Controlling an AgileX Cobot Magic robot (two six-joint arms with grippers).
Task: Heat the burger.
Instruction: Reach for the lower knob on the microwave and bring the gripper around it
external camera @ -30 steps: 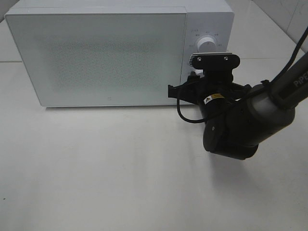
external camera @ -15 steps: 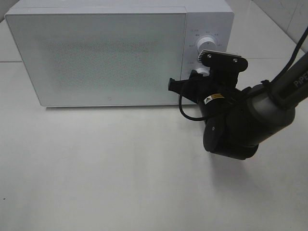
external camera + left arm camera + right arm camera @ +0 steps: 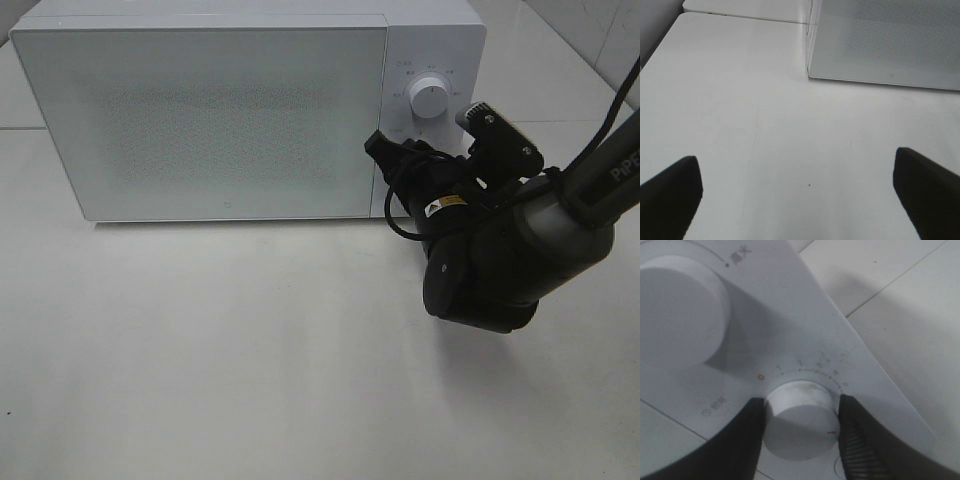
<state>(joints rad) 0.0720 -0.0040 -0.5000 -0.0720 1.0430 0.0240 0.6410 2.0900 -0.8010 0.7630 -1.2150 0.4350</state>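
White worktop [image 3: 250, 360] carries a white microwave oven [image 3: 440, 45], its frosted door [image 3: 200, 110] closed; the burger shows in no view, and what lies behind the door cannot be told. At the control panel, the right gripper [image 3: 800, 412] has its jaws clamped on either side of the lower dial [image 3: 799, 402], beneath the upper dial [image 3: 429, 100]. Over bare worktop near the oven's front corner, the left gripper [image 3: 795, 185] hangs with jaws spread wide, holding nothing

the right arm [image 3: 500, 270] is covering the lower dial [image 3: 799, 417] at six o'clock from the upper dial [image 3: 429, 99]; the frosted door [image 3: 200, 115] is hiding everything behind it.
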